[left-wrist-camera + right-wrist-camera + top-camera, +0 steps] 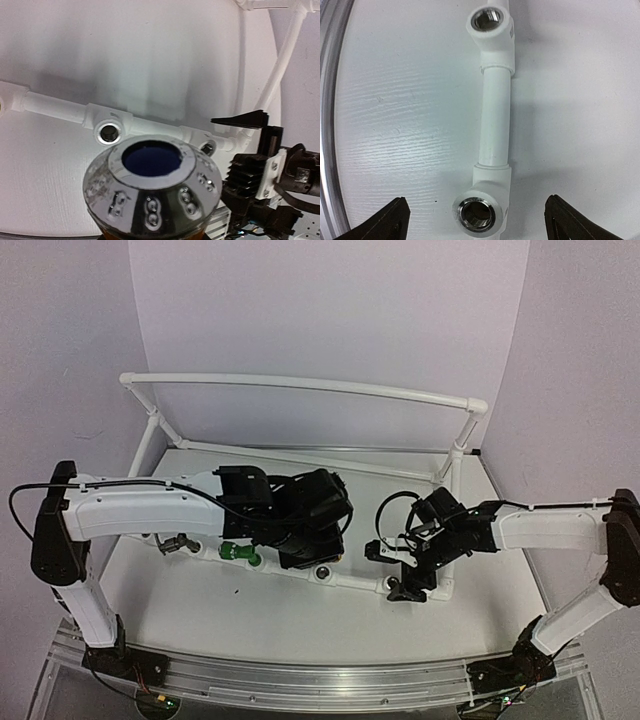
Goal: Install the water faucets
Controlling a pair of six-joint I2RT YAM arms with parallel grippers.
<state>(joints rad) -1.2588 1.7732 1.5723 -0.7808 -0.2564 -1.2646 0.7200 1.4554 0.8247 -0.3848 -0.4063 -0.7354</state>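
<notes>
A faucet [150,192] with a chrome dome end, a dark blue opening and a brass-orange edge below fills the bottom of the left wrist view. My left gripper [305,538] is shut on it above the white pipe frame [280,570]; its fingers are hidden. Two empty metal-lined sockets [109,132] lie beyond it on the pipe. The green faucet [238,553] and the dark grey faucet [178,543] sit on the pipe to the left. My right gripper [477,222] is open, its jaws on either side of a socket [476,215] at the pipe's right end.
The white frame's tall back rail [300,385] and its corner posts [455,455] stand behind the work area. An aluminium rail [320,680] runs along the near edge. In the left wrist view the right arm's black gripper [245,120] is close on the right.
</notes>
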